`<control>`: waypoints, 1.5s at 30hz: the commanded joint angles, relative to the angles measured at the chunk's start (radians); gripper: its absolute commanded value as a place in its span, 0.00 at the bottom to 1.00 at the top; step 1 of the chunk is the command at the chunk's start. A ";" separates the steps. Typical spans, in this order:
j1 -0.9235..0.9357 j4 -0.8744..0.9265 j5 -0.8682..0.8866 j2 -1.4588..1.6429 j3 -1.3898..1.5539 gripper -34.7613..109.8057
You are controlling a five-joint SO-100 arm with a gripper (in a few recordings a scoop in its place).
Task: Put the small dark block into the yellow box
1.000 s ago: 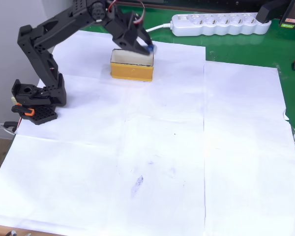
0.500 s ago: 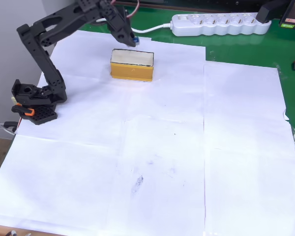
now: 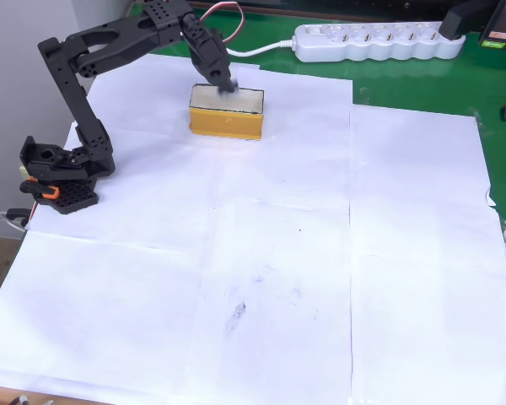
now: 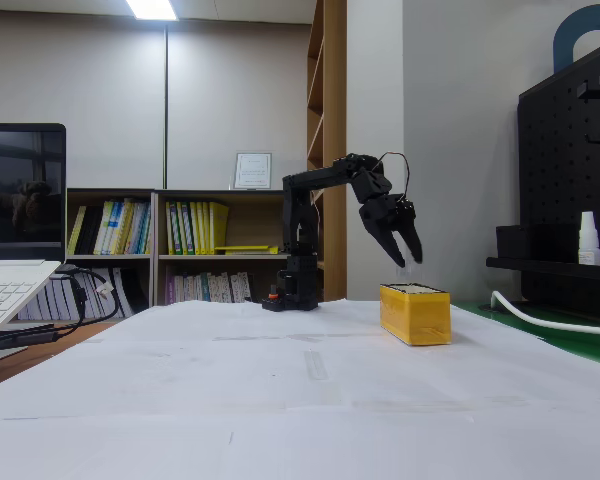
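Small dark block: cannot be made out in either view; whether it lies inside the box cannot be told.
Yellow box (image 4: pixel 415 313): stands on the white paper (image 3: pixel 270 253), mustard sides, dark rim; pale cream inside in the overhead view (image 3: pixel 228 99), contents unclear.
Gripper (image 4: pixel 407 258): hangs just above the box's far end, apart from it, fingers spread, nothing visible between them; over the rim in the overhead view (image 3: pixel 225 85).
Power strip (image 3: pixel 378 42): white, beyond the box on the green surface.
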 commanded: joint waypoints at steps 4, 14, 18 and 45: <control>0.000 -0.040 -0.012 -0.028 0.017 0.51; 0.043 -0.054 -0.186 -0.399 0.006 0.50; 0.149 0.012 -0.149 -0.534 -0.002 0.50; 0.529 0.137 -0.253 -1.548 -1.437 0.24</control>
